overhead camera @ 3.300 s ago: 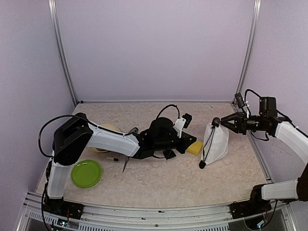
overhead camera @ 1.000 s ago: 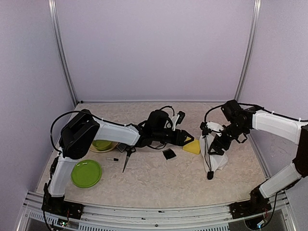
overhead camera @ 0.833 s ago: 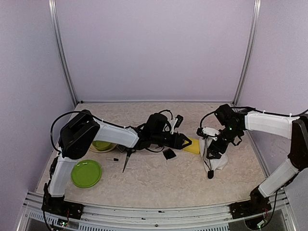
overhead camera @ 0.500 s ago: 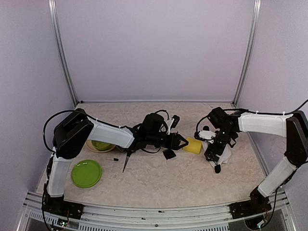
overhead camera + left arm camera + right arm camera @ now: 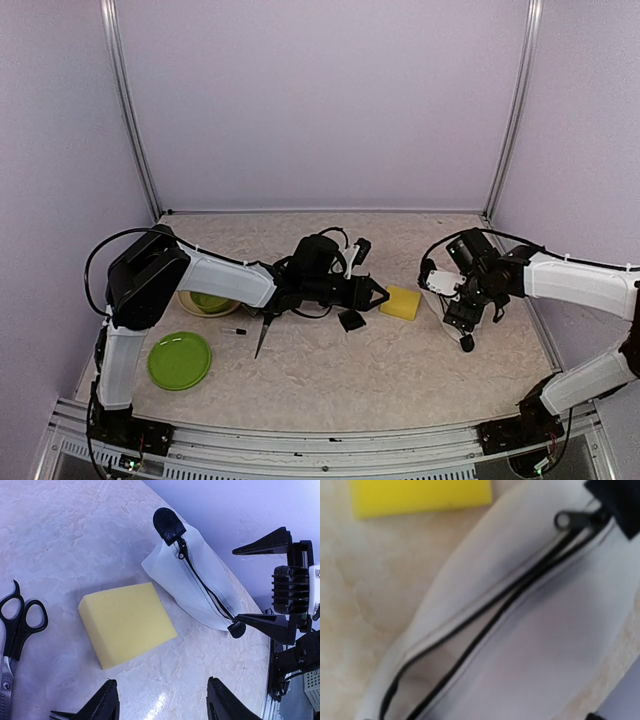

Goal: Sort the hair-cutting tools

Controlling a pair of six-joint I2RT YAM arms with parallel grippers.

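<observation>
- Scissors (image 5: 262, 336) lie flat on the counter (image 5: 330, 390) under the left arm, with the blades pointing toward the near edge.
- A thin black pin (image 5: 235, 330) lies just left of the scissors.
- The comb guard (image 5: 351, 320) sits on the counter close beside the left jaws.
- The left jaws are partly open and empty, facing a yellow sponge (image 5: 125, 622).
- The right jaws are spread wide over the white pouch (image 5: 192, 580) and grip nothing. One tip is close to the pouch's black end.
- The green plate (image 5: 180, 360) and bowl (image 5: 188, 303) sit at the left.
</observation>
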